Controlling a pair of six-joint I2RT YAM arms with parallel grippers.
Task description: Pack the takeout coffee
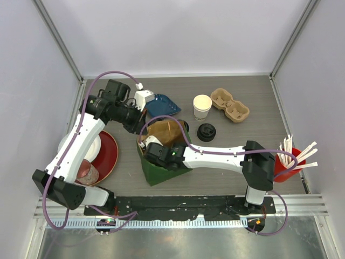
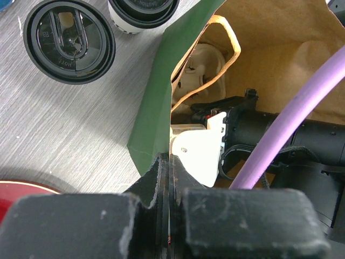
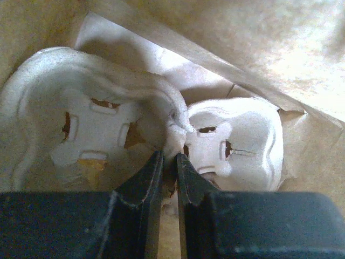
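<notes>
One takeout coffee cup (image 1: 202, 106) stands cream-white and lidless at the back centre; its black sip lid (image 1: 206, 132) lies flat on the table just in front of it. Two other cups show in the left wrist view, behind the bag, with black lids on. A green paper bag (image 1: 164, 171) with a brown inside lies open in the middle. My left gripper (image 1: 139, 128) is shut on the bag's rim (image 2: 156, 108). My right gripper (image 1: 146, 145) is inside the bag, shut on the middle ridge of a white pulp cup carrier (image 3: 232, 143).
A brown pulp carrier (image 1: 230, 105) lies at the back right. A blue tray (image 1: 163, 105) sits behind the bag. A red plate (image 1: 108, 154) with a small cup is at the left. A red cup of white straws (image 1: 291, 162) stands at the right edge.
</notes>
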